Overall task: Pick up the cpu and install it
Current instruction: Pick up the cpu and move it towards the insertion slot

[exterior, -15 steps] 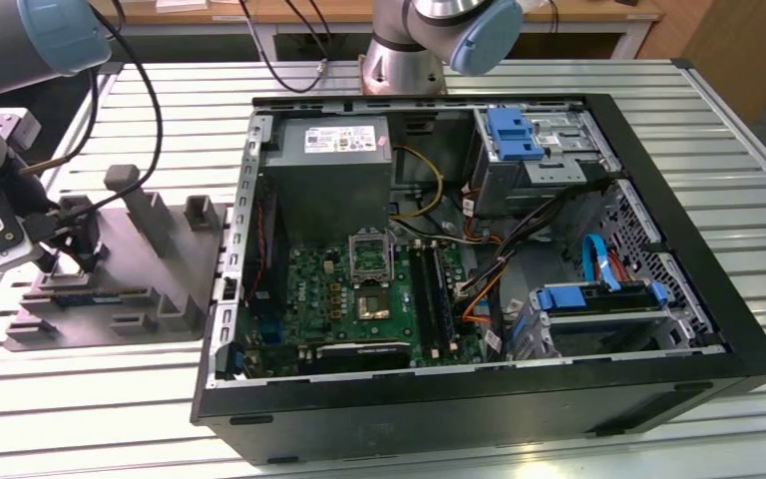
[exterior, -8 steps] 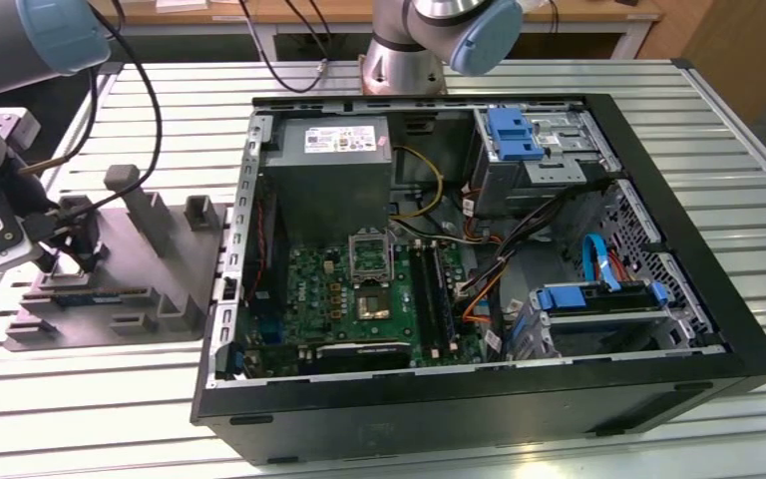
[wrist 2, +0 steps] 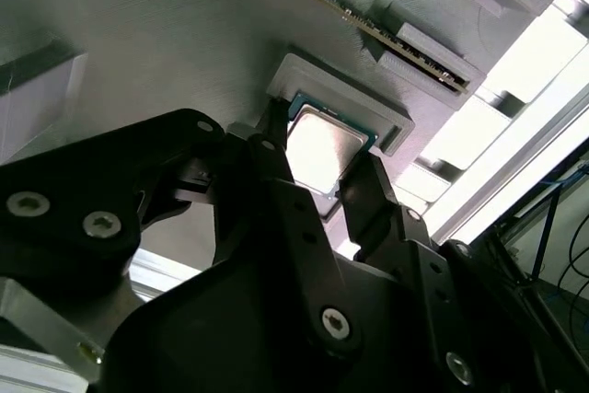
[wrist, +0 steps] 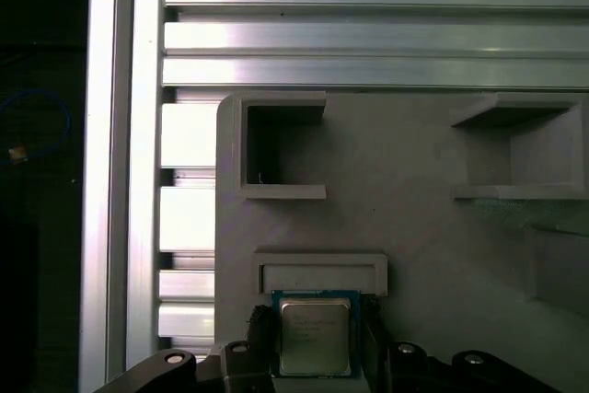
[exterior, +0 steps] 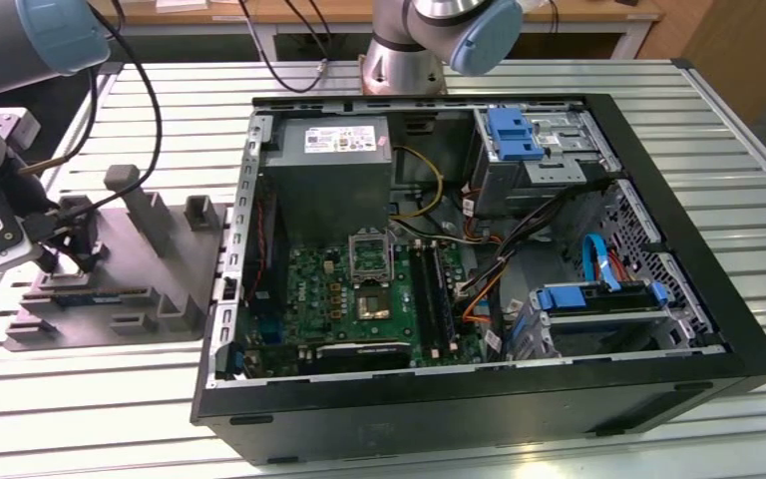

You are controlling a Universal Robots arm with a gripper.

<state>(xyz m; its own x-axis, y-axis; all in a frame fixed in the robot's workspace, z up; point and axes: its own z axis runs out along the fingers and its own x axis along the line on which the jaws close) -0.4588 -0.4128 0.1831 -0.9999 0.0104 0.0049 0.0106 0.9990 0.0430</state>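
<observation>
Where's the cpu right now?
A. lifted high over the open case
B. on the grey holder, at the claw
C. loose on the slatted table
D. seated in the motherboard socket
B: in the first wrist view the cpu lies on the grey holder, with the claw around it.

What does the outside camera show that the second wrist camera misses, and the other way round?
The exterior view adds the open computer case with its green circuit board inside. The second wrist view adds a close look at the cpu, lying in a pocket of the grey holder, right at the gripper. Both share the grey holder and the gripper.
</observation>
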